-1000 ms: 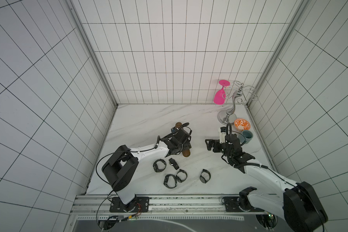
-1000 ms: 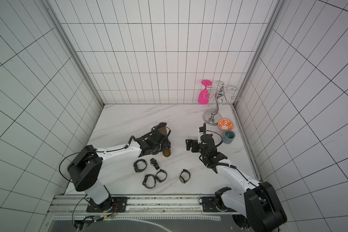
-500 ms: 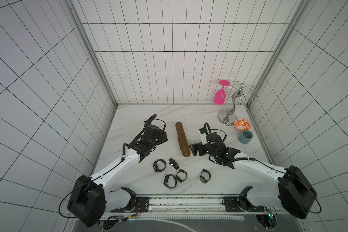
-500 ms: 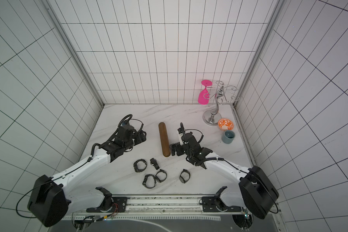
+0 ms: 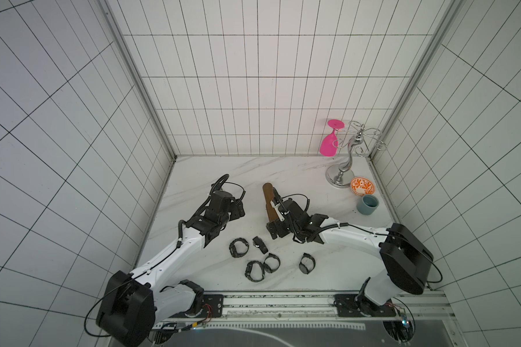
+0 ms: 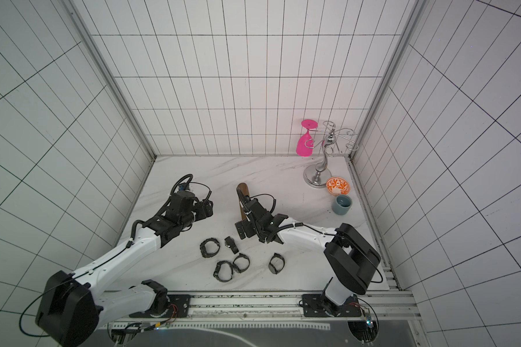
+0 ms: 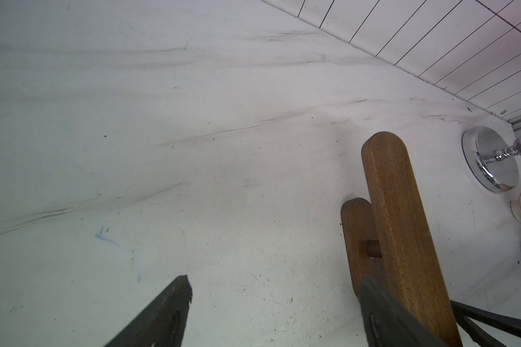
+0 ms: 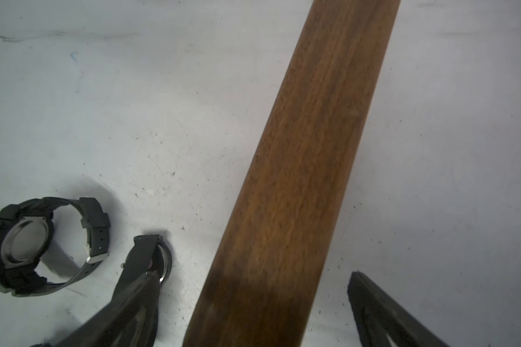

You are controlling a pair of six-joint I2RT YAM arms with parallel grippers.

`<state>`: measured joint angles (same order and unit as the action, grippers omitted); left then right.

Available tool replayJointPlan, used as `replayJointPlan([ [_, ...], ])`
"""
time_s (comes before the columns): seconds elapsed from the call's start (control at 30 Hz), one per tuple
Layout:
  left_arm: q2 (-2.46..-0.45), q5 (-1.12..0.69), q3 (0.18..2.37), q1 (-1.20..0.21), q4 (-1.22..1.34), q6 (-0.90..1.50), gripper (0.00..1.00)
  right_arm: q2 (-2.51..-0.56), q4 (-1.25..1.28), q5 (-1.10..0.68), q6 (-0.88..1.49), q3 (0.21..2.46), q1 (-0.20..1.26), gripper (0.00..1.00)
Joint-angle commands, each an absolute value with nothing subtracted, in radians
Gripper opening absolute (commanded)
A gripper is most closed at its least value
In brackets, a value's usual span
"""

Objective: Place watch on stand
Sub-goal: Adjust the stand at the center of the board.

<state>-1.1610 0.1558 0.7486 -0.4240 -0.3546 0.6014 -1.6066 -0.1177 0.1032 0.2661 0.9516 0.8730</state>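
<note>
I see the stand [image 5: 269, 198] upright in the middle of the counter [image 5: 211, 168]. Its long wooden bar points away from the arm bases, and what I can see of it is bare. The right tool [image 8: 250, 257] is released, its jaws spread wide on either side of the bar near its front end. I cannot tell whether either finger touches the wood. The left tool [image 7: 274, 281] is also released, with only bare counter between its jaws. It hangs near the stand on its left, and in the left wrist view one finger overlaps the stand's short base [image 7: 357, 240]. Five black watches [image 5: 306, 266] lie loose on the counter in front of the stand, none gripped. In the right wrist view a chunky watch [image 8: 42, 243] lies on its side, and a smaller watch [image 8: 164, 261] shows partly behind a finger. In the far right corner a chrome wire rack [image 5: 348, 156] holds a pink glass [image 5: 328, 144] upside down, with an orange patterned bowl [image 5: 362, 186] and a grey-blue cup [image 5: 367, 205] beside it.
</note>
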Motion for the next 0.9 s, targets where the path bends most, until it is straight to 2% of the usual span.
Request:
replayJointPlan([
  [0.0,-1.167,0.138,0.741,-0.408,-0.325,0.584,0.87,-1.622,-0.179,0.163,0.271,1.065,0.88,0.99],
  [0.2,-1.179,0.134,0.747,-0.403,-0.323,0.584,0.87,-1.634,-0.213,0.246,0.255,1.056,0.862,1.0],
  [0.47,-1.221,0.092,0.767,-0.402,-0.31,0.584,0.87,-1.573,-0.215,0.246,0.236,0.991,0.764,0.99],
  [0.73,-1.338,-0.052,0.839,-0.402,-0.286,0.559,0.86,-1.54,-0.21,0.251,0.207,0.938,0.647,0.99],
  [0.87,-1.373,-0.101,0.852,-0.403,-0.247,0.561,0.86,-1.532,-0.213,0.283,0.212,0.939,0.635,0.99],
])
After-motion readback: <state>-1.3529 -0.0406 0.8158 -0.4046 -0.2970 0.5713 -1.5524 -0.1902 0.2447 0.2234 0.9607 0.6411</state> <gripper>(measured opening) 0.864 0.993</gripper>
